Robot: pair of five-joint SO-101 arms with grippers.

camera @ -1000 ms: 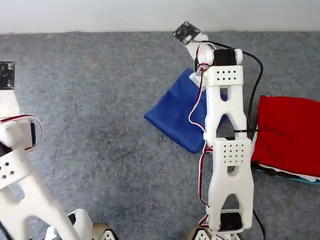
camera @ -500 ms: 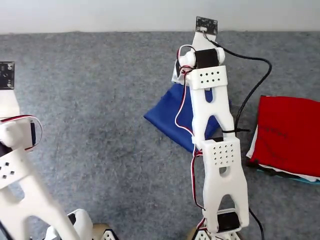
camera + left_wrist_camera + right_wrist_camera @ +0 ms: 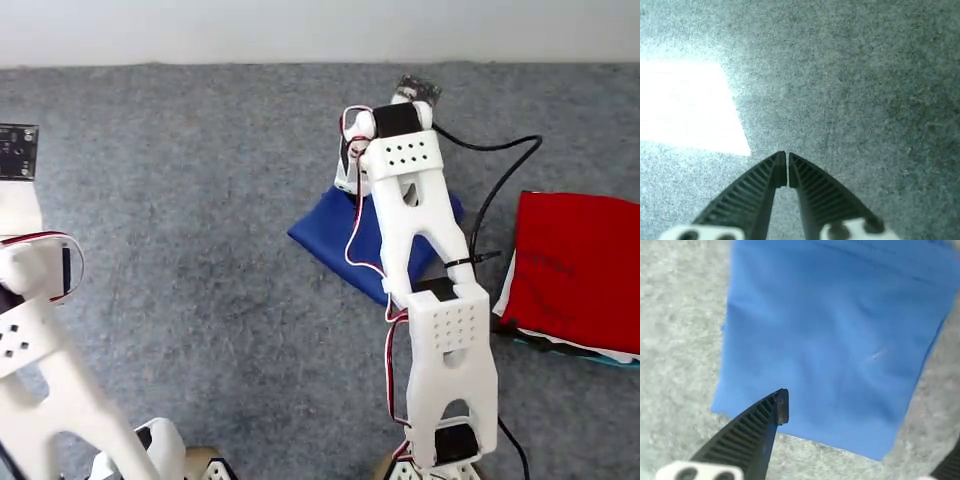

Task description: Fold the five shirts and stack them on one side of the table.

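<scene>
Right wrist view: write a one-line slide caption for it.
Open right gripper poised over the folded blue shirt on the grey table.

A grey, felt-like cover [image 3: 180, 220] spreads across the table in the high view, its nap mottled light and dark. Along the far edge runs 1 plain white band [image 3: 200, 30], a wall or a board, which meets the cover in a straight line. Light falls evenly over the surface. Seen close from the left wrist, the grey weave looks coarse and speckled. 1 bright white patch [image 3: 685, 105] with straight edges lies on it, and it cannot be told whether that is light or a sheet. The right wrist view shows the cover paler.
</scene>
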